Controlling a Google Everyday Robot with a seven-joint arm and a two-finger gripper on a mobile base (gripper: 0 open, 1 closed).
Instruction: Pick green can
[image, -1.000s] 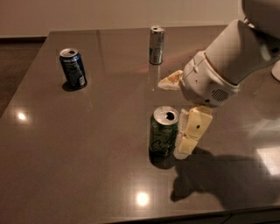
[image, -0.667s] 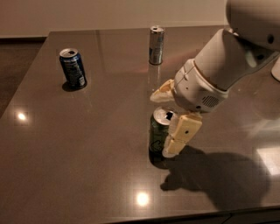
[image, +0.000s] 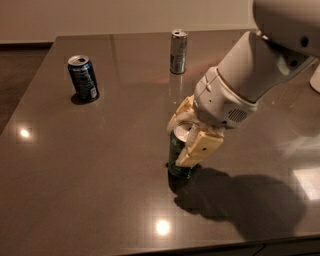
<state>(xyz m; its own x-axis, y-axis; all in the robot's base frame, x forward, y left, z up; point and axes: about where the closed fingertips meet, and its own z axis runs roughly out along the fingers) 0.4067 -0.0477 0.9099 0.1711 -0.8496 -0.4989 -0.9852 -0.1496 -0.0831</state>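
Standing upright near the far left edge of the dark, glossy table (image: 100, 175), a blue can (image: 83, 77) is seen with its silver top open to the camera. Two bright spots of light are reflected in the tabletop, one at the left edge and one near the front. Further right, towards the back of the table, a taller slim silver can (image: 177, 51) is set upright, well apart from the blue can.

Nearer the front and just right of centre, the green can (image: 174, 152) is found standing upright on the table, its dark body and silver top partly covered. The gripper (image: 181, 140) is lowered around the can's upper half, reaching in from the right. Its jaws are held apart with the can between them: one cream-coloured finger is placed behind the rim, and the other finger (image: 202, 147) is laid across the front of the can. Whether the fingers are pressed against the metal cannot be told.

To the right, the gripper is carried on a thick white arm (image: 255, 75), which is angled up towards the top right corner. A broad dark shadow (image: 240, 200) is cast on the table in front of and to the right of the green can.
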